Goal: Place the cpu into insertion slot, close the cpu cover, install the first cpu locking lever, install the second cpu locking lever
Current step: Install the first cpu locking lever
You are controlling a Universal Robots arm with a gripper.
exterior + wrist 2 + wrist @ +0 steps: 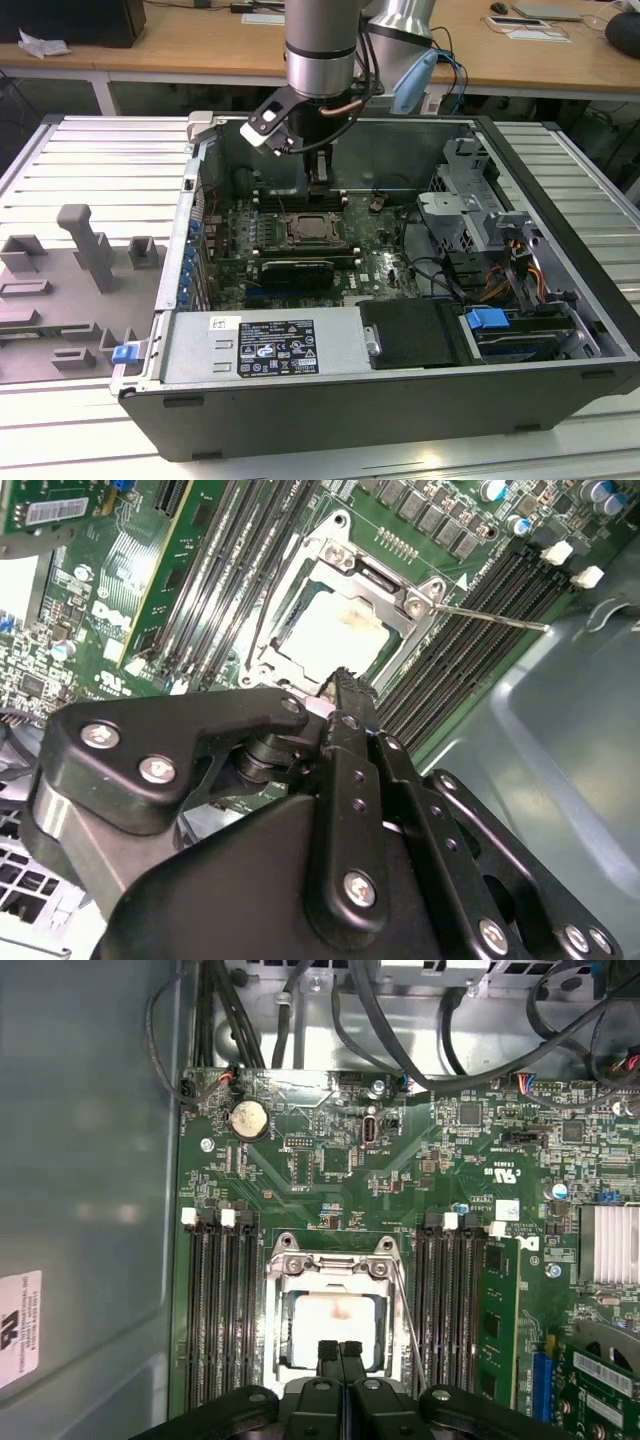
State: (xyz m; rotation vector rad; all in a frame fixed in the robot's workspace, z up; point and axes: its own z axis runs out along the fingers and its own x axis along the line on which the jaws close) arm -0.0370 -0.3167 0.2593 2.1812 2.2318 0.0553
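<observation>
Hanging inside the open computer case (400, 400) that was set on the table (100, 160), the pincer (339, 1352) was seen in both wrist views with its fingers pressed together and nothing pinched between them. The tip was held over the edge of the insertion slot (313, 230), which was placed near the middle of the green circuit board (300, 1170), between two banks of memory slots (215, 1310). The cpu (335, 1315) was found already seated in that slot, its pale top showing through the window of the cpu cover (335, 1268), which appeared to be lowered over it. Whether the tip was touching the cover or the chip could not be told. One locking lever (490, 616) was judged to be unlatched, since its thin wire was seen slanting out across the neighbouring memory slots. Several risks were judged from this. If the tip were brought down off line, the bare top of the cpu could be scraped instead of the frame being pressed. The springy wire could slip off the narrow tip and snap back against the memory slots. Should the cover not be lying fully flat, a lever forced down could bind and the chip could be loaded unevenly.
</observation>
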